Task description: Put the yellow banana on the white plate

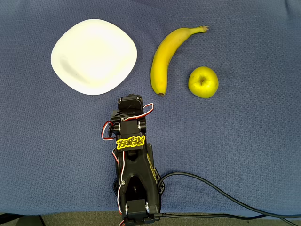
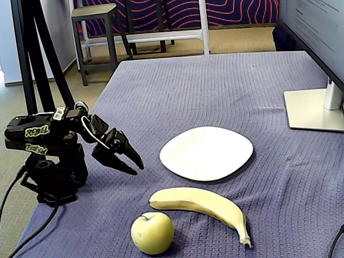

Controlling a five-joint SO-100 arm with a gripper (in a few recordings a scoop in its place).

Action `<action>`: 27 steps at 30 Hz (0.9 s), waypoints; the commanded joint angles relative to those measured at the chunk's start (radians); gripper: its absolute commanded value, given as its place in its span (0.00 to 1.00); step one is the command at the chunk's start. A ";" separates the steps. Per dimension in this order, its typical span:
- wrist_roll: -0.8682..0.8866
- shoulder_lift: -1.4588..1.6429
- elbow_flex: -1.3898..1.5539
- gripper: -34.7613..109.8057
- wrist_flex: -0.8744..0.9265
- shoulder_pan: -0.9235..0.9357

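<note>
- Yellow banana [image 1: 164, 58] lies flat on the blue woven tablecloth [image 1: 244, 141]; overhead view: long axis runs from stem at upper right to dark tip at lower left, curve bulging toward the plate side.
- Fixed view: same banana [image 2: 201, 204] lies across the foreground, stem end at lower right, blunt end at left nearest the gripper.
- Banana sits ahead of the gripper [image 1: 130, 100] and off to its right in the overhead view, apart from it, nothing touching.
- White plate [image 1: 94, 55] is ahead and left of the gripper in the overhead view, bare; its near rim is close to the fingertips but not in contact. Banana is beside the plate, not on it.
- Yellow-green apple [image 1: 203, 82] sits further right, just past the banana's tip end, a small gap between them.
- Black arm folded low over its base, upper links roughly level, wrist angled down toward the cloth in the fixed view.
- Gripper [image 2: 134, 164] hangs just above the cloth, jaws slightly parted, a narrow gap showing, holding nothing.
- Black cables [image 1: 221, 195] trail off from the base to the right in the overhead view.
- Monitor stand [image 2: 314, 110] at far right of the table, well apart from the gripper.
</note>
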 commanded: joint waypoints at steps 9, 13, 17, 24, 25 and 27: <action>0.037 -0.100 -0.127 0.24 -0.054 -0.080; 0.049 -0.110 -0.135 0.24 -0.060 -0.078; 0.106 -0.146 -0.184 0.28 -0.060 -0.086; 0.235 -0.238 -0.316 0.32 -0.034 -0.106; 0.268 -0.262 -0.342 0.32 -0.032 -0.103; 0.336 -0.314 -0.396 0.33 -0.031 -0.098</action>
